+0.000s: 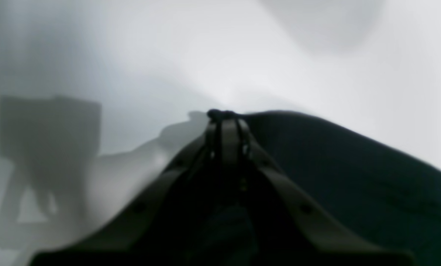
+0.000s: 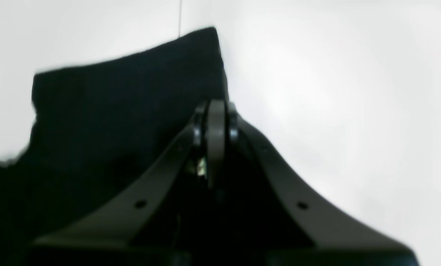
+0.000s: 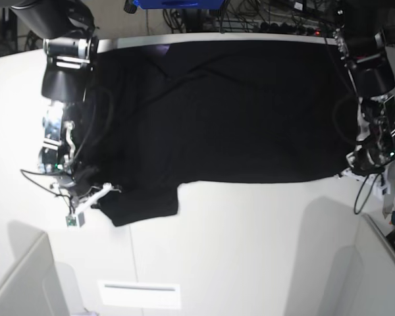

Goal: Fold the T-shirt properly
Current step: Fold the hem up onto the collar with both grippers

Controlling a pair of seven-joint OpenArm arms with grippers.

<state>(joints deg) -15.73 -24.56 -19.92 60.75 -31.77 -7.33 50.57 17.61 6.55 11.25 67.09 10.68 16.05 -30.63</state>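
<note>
The black T-shirt (image 3: 230, 112) lies spread, plain side up, across the far half of the white table (image 3: 250, 230); one sleeve (image 3: 145, 204) points toward the front. At the shirt's right edge, my left gripper (image 3: 352, 170) is shut. In the left wrist view a pinch of black T-shirt cloth (image 1: 353, 177) bunches at the left gripper's (image 1: 223, 118) closed tips. My right gripper (image 3: 100, 192) sits at the sleeve's left edge. In the right wrist view the right gripper (image 2: 216, 111) is shut on the edge of the T-shirt's sleeve (image 2: 113, 103).
Cables (image 3: 276, 20) and a blue object (image 3: 178, 3) lie past the table's far edge. A white slotted plate (image 3: 139, 294) sits near the front. Grey partitions stand at the lower left (image 3: 20, 283) and lower right (image 3: 382, 263).
</note>
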